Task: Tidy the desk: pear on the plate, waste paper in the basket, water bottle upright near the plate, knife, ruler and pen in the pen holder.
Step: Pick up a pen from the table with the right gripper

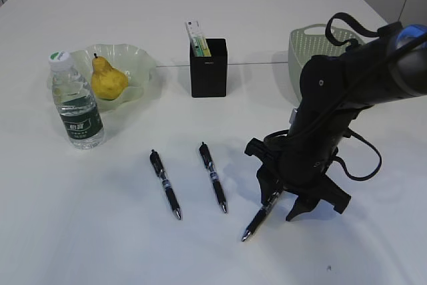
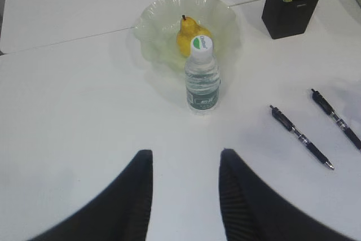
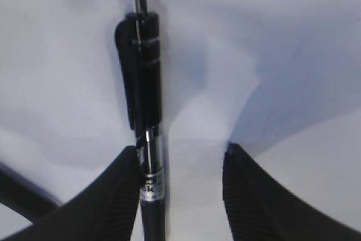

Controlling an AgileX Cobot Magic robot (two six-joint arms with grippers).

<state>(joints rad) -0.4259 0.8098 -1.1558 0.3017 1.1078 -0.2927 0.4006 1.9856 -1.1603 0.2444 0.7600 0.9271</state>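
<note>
My right gripper (image 1: pixel 280 206) (image 3: pixel 181 149) is down at the desk (image 1: pixel 100 231), open around a black pen (image 1: pixel 259 218) (image 3: pixel 144 83). The pen lies against one finger (image 3: pixel 121 187); the other stands apart. Two more pens (image 1: pixel 165 185) (image 1: pixel 213 177) lie left of it. The yellow pear (image 1: pixel 109 79) sits on the green plate (image 1: pixel 137 58), and the water bottle (image 1: pixel 77 101) stands upright beside it. A white and green thing (image 1: pixel 197 37) pokes out of the black pen holder (image 1: pixel 208 68); knife or ruler, I cannot tell. The waste paper is out of view. My left gripper (image 2: pixel 186 153) hangs open over bare desk, short of the bottle (image 2: pixel 202 77).
The grey-green basket (image 1: pixel 320 45) stands at the back right, partly behind my right arm; its inside is hidden. A cable loops off the arm's right side (image 1: pixel 373 158). The desk's far edge runs behind the plate and holder.
</note>
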